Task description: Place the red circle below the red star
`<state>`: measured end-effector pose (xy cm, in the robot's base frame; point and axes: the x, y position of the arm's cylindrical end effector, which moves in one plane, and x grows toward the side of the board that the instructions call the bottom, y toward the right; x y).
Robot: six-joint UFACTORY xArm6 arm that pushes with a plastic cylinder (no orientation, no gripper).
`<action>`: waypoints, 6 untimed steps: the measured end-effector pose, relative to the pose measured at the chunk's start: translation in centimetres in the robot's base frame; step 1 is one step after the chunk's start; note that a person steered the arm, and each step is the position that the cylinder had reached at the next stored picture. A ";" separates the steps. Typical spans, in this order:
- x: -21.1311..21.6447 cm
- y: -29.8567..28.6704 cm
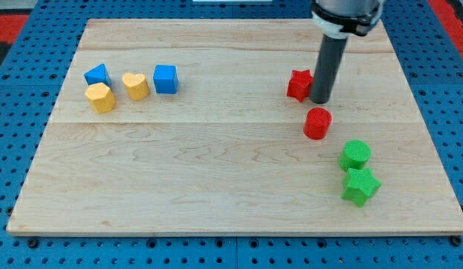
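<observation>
The red circle (317, 123), a short cylinder, sits right of the board's middle. The red star (299, 84) lies just above it and slightly to the view's left. My tip (319, 101) rests against the star's right side, directly above the red circle with a small gap between them. The dark rod rises from there to the view's top.
A green circle (356, 155) and a green star (361, 186) lie at the lower right. At the upper left sit a blue block (97, 75), a yellow hexagon-like block (100, 98), a yellow heart (135, 86) and a blue cube (165, 78). The wooden board (216, 179) has blue pegboard around it.
</observation>
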<state>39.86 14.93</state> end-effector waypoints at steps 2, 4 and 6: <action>7.8 6.3; 5.1 -1.6; 9.3 -9.1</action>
